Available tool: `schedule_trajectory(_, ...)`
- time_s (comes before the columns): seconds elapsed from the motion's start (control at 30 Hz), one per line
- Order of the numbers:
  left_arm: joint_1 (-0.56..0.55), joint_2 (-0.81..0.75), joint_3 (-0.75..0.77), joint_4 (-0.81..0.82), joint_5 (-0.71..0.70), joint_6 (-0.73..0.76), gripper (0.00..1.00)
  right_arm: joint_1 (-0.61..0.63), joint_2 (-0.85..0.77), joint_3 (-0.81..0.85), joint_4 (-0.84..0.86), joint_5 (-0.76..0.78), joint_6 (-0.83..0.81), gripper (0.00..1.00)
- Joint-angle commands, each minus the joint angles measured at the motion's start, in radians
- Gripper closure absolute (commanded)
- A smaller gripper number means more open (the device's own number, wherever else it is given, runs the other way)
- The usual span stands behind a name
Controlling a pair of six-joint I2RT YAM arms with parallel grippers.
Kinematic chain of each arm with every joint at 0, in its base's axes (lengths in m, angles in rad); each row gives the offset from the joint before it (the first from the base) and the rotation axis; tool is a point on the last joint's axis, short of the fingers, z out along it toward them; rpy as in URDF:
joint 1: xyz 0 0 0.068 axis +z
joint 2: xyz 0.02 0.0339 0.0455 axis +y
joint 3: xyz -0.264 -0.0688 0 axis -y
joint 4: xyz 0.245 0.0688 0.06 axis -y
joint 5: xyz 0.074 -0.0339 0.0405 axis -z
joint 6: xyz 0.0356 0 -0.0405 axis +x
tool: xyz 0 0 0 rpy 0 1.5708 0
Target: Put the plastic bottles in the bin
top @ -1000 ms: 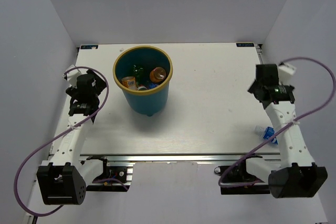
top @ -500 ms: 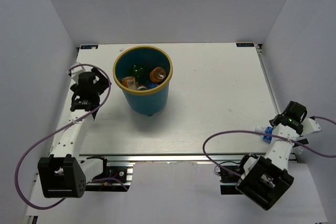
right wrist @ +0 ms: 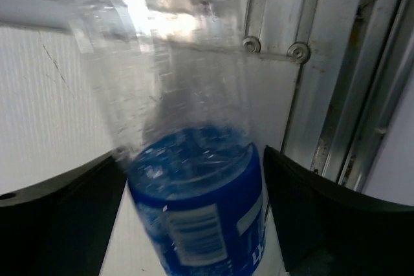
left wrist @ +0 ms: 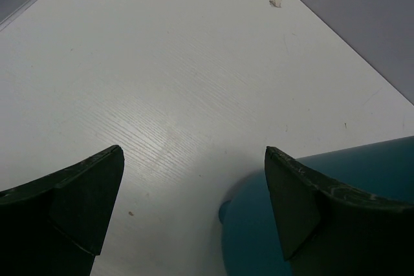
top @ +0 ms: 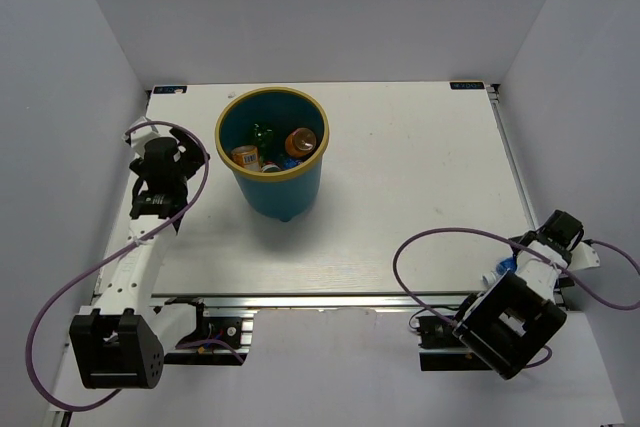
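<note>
Top: left arm (top: 135,247) stretched out, left gripper (top: 163,159) just left of round teal plastic bin (top: 290,192); orange bottle (top: 300,140) inside the bin. Right arm (top: 530,282) folded low, well right of bin.
Left wrist: jaws wide, empty, beside smooth bin wall.
Right wrist: right gripper (right wrist: 194,172) spread wide, straddling clear ribbed blue-labelled plastic bottle (right wrist: 194,211); contact unclear.

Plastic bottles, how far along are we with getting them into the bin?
Done: several bottles, orange and green among them, lie in the bin. In hand: the open right fingers straddle a blue-labelled bottle at the near right edge of the table, not yet gripped. Left: grip, carry, drop. The left fingers stand open and empty beside the bin.
</note>
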Motion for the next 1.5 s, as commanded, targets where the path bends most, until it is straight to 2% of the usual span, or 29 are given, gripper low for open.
schedule_trajectory(0.0, -0.001, -0.041, -0.001, 0.006, -0.016, 0.011, 0.02, -0.009, 0.018, -0.034, 0.093, -0.066, 0.005, 0.21)
schedule_trajectory(0.07, 0.001, -0.039, 0.002, 0.002, -0.022, 0.011, 0.02, -0.008, -0.031, -0.04, 0.128, -0.124, -0.017, 0.31)
schedule_trajectory(0.1, -0.001, -0.041, 0.002, -0.004, -0.033, 0.008, 0.02, -0.008, -0.054, -0.032, 0.124, -0.133, -0.029, 0.41)
schedule_trajectory(0.17, -0.001, -0.042, 0.005, -0.011, -0.04, 0.008, 0.02, -0.008, -0.141, 0.029, 0.118, -0.223, -0.116, 0.44)
schedule_trajectory(0.2, 0.001, -0.042, 0.003, -0.017, -0.054, 0.005, 0.02, -0.008, -0.169, 0.06, 0.104, -0.25, -0.139, 0.51)
schedule_trajectory(0.27, 0.001, -0.045, -0.001, -0.011, -0.056, -0.003, 0.02, -0.003, -0.255, 0.133, 0.079, -0.384, -0.162, 0.57)
schedule_trajectory(0.37, 0.001, -0.047, 0.0, -0.009, -0.04, -0.003, 0.02, 0.027, -0.335, 0.219, 0.088, -0.623, -0.162, 0.56)
schedule_trajectory(0.5, 0.001, -0.038, 0.0, 0.005, -0.03, -0.006, 0.02, 0.15, -0.338, 0.424, 0.191, -0.923, -0.123, 0.56)
schedule_trajectory(0.53, 0.001, -0.033, 0.0, 0.006, -0.014, -0.008, 0.02, 0.174, -0.331, 0.533, 0.216, -1.031, -0.104, 0.56)
schedule_trajectory(0.6, 0.001, -0.01, 0.009, 0.011, 0.009, -0.012, 0.02, 0.246, -0.321, 0.657, 0.299, -1.072, -0.065, 0.56)
schedule_trajectory(0.73, 0.001, 0.018, 0.039, -0.023, 0.009, -0.014, 0.02, 0.279, -0.325, 0.741, 0.51, -1.159, 0.072, 0.54)
schedule_trajectory(0.93, 0.001, -0.014, 0.034, -0.024, -0.017, -0.014, 0.02, 0.279, -0.26, 0.816, 0.708, -1.211, 0.201, 0.54)
schedule_trajectory(1.1, 0.001, -0.013, 0.037, -0.029, -0.011, -0.018, 0.02, 0.291, -0.19, 0.876, 0.67, -1.204, 0.183, 0.59)
schedule_trajectory(1.17, 0.001, -0.008, 0.036, -0.026, -0.008, -0.018, 0.02, 0.322, -0.148, 0.876, 0.562, -1.167, 0.131, 0.6)
schedule_trajectory(1.23, 0.001, -0.002, 0.039, -0.023, -0.005, -0.015, 0.02, 0.424, -0.093, 0.867, 0.504, -1.077, 0.013, 0.57)
schedule_trajectory(1.3, 0.001, 0.008, 0.045, -0.023, -0.008, -0.011, 0.02, 0.582, -0.03, 0.922, 0.376, -0.955, -0.122, 0.55)
schedule_trajectory(1.47, 0.001, 0.03, 0.049, -0.046, -0.056, -0.008, 0.02, 0.902, 0.181, 1.055, 0.271, -0.735, -0.271, 0.54)
